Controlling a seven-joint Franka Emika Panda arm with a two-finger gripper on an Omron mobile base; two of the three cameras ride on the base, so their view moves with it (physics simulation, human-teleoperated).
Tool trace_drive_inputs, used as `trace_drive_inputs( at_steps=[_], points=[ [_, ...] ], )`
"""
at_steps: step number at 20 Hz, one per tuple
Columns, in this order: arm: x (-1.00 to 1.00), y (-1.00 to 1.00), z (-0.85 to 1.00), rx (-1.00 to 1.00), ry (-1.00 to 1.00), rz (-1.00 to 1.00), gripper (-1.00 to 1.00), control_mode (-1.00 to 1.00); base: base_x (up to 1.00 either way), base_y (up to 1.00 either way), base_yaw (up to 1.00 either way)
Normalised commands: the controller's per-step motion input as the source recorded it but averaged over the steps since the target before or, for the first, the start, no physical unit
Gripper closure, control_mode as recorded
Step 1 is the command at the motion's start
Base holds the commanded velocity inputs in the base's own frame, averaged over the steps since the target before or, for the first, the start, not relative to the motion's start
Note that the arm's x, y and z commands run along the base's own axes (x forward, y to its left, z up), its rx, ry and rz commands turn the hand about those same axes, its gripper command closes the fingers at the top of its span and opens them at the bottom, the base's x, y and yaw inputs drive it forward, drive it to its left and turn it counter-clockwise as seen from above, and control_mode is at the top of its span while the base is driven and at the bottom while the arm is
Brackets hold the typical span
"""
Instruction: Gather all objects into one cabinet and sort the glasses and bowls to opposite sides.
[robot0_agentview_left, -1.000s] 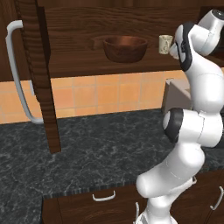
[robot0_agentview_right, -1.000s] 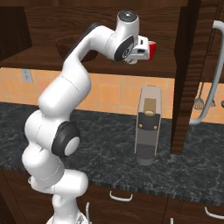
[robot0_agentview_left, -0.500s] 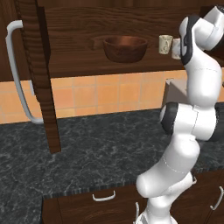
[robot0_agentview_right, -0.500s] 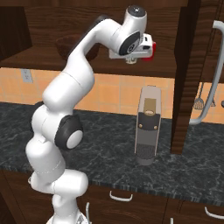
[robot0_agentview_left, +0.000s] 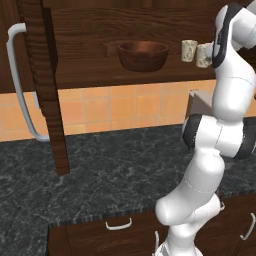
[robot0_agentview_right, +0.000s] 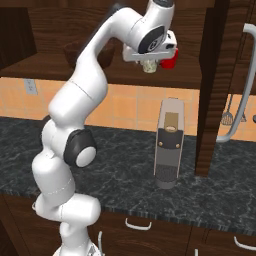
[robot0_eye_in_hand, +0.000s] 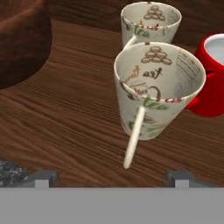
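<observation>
Backing off since a second ago, my end effector (robot0_eye_in_hand: 112, 177) is released; a sideways drift could topple the near mug (robot0_eye_in_hand: 158, 89) into the red cup (robot0_eye_in_hand: 213, 76).

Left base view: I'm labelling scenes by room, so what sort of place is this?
A rendered kitchen: dark marble-look counter, orange tiled backsplash, and an open wooden wall cabinet holding a bowl and mugs.
</observation>
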Motion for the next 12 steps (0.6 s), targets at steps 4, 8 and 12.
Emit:
trace_drive_inputs(
  at_steps=[4, 8, 12],
  points=[
    [-1.0, 0.09, 0.0, 0.0, 0.07, 0.1, -1.0, -1.0, 0.0, 0.0, 0.0],
    [-0.99, 0.7, -0.01, 0.0, 0.06, 0.01, -1.0, -1.0, 0.0, 0.0, 0.0],
    [-1.0, 1.0, -0.22, 0.0, 0.0, 0.0, -1.0, -1.0, 0.0, 0.0, 0.0]
  ],
)
